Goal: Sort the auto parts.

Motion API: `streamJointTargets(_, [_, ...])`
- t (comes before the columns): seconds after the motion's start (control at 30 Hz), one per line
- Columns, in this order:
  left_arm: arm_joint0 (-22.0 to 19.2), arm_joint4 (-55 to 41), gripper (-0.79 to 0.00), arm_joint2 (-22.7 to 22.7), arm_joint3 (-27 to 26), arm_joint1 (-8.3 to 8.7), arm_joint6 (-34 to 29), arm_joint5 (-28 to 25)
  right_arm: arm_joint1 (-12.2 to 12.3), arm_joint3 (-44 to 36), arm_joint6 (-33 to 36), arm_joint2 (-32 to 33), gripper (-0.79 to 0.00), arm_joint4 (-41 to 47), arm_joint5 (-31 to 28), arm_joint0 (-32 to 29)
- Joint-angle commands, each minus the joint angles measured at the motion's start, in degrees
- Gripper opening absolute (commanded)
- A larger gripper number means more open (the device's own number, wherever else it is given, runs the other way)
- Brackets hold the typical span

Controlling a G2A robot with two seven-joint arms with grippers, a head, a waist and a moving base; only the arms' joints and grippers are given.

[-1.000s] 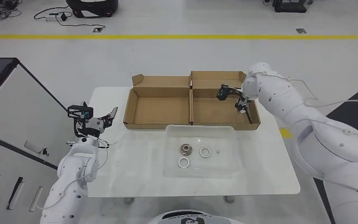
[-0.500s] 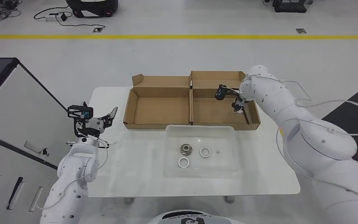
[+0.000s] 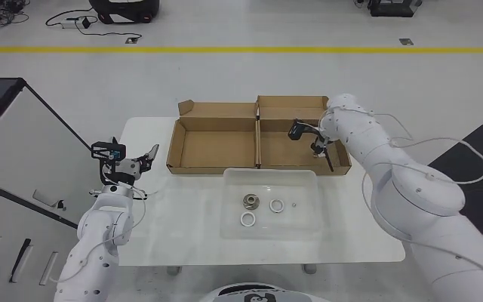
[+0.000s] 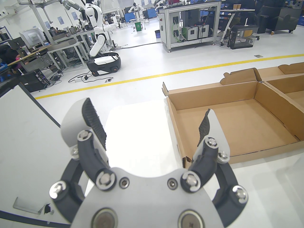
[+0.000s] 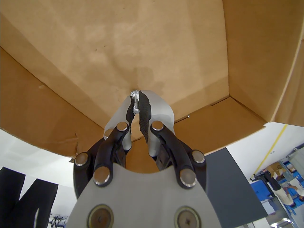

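My right gripper (image 5: 135, 100) is shut on a small threaded metal bolt (image 5: 135, 103), held just above the floor of the right cardboard box (image 3: 281, 149); from above the same gripper (image 3: 318, 149) sits near that box's right wall. The clear plastic tray (image 3: 306, 223) in front of the boxes holds a dark metal hub (image 3: 249, 201), two white rings (image 3: 247, 219) (image 3: 277, 204) and a tiny part (image 3: 293, 202). My left gripper (image 4: 152, 124) hangs open and empty off the table's left edge, short of the left cardboard box (image 4: 237, 117).
The two open cardboard boxes (image 3: 215, 148) stand side by side at the back of the white table (image 3: 181, 226). A slanted white board (image 3: 38, 143) stands left of the table. Bare tabletop lies left and right of the tray.
The right arm has swung inward and its gripper has slid slightly left and lower inside the right box, bolt still held. The left arm is still.
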Motion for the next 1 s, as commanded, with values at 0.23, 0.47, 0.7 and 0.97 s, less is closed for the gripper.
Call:
streamJointTargets(0.23, [0.0, 0.0, 0.000, 0.0, 0.0, 0.00, 0.0, 0.0, -1.3, 2.1, -0.1, 0.3, -0.486, -0.8, -1.2, 0.0])
streamJointTargets(0.47, [0.0, 0.0, 0.000, 0.0, 0.0, 0.00, 0.0, 0.0, -1.8, 3.0, -0.3, 0.6, -0.012, -1.8, -1.9, 1.2])
streamJointTargets(0.7, [0.0, 0.0, 0.000, 0.0, 0.0, 0.00, 0.0, 0.0, -2.0, 1.9, -0.3, 0.8, 0.000, -3.3, -4.5, 3.4])
streamJointTargets(0.97, [0.0, 0.0, 0.000, 0.0, 0.0, 0.00, 0.0, 0.0, -1.4, -0.9, -1.0, 1.7, 0.000, -3.6, -8.8, 6.3])
